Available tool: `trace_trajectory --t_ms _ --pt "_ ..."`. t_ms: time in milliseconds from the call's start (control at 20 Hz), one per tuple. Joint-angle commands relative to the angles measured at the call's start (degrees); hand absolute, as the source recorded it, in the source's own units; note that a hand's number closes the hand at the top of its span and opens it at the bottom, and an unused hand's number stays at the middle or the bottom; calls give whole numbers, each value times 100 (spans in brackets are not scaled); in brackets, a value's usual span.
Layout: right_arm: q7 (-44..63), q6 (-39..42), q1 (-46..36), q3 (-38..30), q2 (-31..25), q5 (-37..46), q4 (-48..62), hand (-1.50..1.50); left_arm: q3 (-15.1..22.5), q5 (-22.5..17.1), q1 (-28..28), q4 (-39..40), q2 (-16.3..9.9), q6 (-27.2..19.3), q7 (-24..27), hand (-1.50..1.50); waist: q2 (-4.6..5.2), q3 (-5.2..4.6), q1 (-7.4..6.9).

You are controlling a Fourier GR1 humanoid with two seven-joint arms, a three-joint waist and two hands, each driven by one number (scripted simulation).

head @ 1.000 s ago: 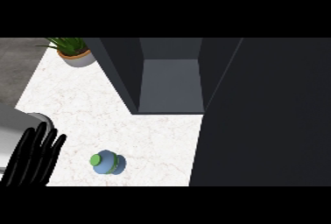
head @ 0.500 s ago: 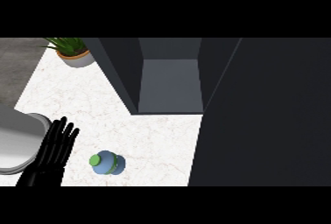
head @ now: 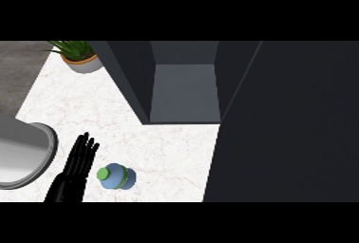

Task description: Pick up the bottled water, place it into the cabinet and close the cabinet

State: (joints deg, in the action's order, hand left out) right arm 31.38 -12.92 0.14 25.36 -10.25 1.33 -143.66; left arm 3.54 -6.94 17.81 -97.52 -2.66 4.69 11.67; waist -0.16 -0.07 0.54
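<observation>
Down near the counter's [head: 140, 128] front edge stands the bottled water [head: 116, 176], blue with a green cap. Just beside it, the left hand [head: 76, 166] has straight, spread fingers, holding nothing.

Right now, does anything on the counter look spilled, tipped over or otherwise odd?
Nothing stands out. The blue water bottle with a green cap stands upright on the white marble counter, beside the open black left hand. The dark cabinet stands open.
</observation>
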Motion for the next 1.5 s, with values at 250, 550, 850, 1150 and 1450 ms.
trace_trajectory --t_ms 250,550,850,1150,1450 --pt "449 -161 180 216 -145 529 -1016 -150 -436 21 -551 1809 14 153 1061 -150 0 0 8" --pt "744 -175 -20 149 -326 430 -1198 -150 -416 217 -598 2399 86 100 1515 -150 -2 1 6" --pt "556 -243 34 269 -266 426 -983 -150 -651 225 -1244 3773 -67 470 2332 -150 6 0 12" --pt "181 -331 255 314 -317 491 -820 -150 -678 69 -1514 4150 241 527 2605 -150 4 3 3" --pt "997 -480 -283 2 -460 422 -1280 -150 -933 -50 -1655 4790 -51 870 2931 -150 2 -5 25"
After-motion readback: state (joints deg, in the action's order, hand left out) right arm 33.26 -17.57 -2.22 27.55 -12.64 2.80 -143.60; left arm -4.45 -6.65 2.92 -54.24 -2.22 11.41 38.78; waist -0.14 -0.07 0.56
